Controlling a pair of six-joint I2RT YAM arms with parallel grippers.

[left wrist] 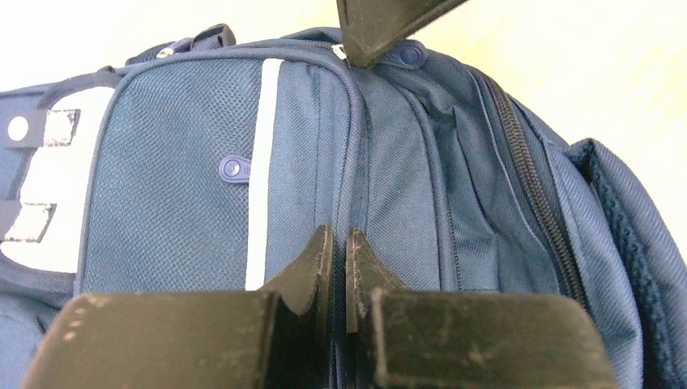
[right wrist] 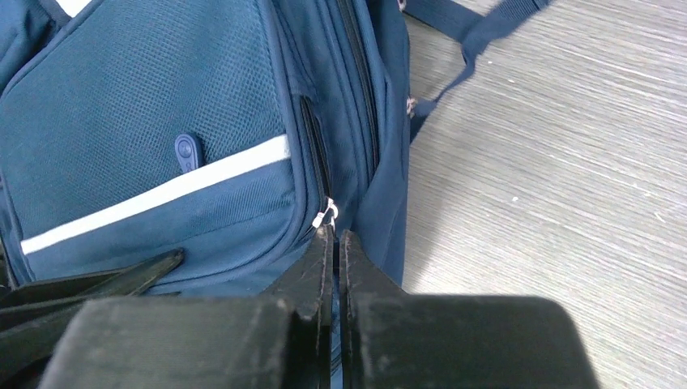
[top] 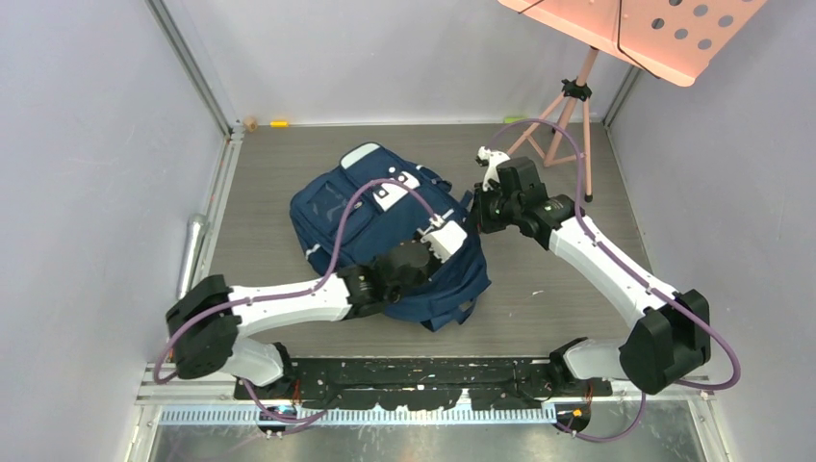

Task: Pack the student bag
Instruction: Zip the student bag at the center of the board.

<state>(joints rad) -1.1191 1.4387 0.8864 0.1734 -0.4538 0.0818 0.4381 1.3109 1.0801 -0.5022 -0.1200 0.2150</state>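
Note:
The student bag (top: 375, 226), navy with pale stripes and white patches, lies on the grey table (top: 548, 289). My left gripper (top: 438, 258) rests on its near right part. In the left wrist view, this gripper (left wrist: 340, 235) is shut with a fold of the bag's fabric (left wrist: 178, 186) pinched between the jaws. My right gripper (top: 478, 210) meets the bag's right edge. Seen from the right wrist, it (right wrist: 334, 237) is shut on the blue pull tab of a zip (right wrist: 146, 121), just below a small metal zip ring (right wrist: 326, 212). The main zip looks shut.
A pink music stand (top: 575, 96) stands at the back right, its perforated desk (top: 635, 29) overhanging the table. Walls enclose the left, back and right. A small yellow item (top: 279, 123) lies at the back edge. A metal cylinder (top: 192, 241) lies along the left rail.

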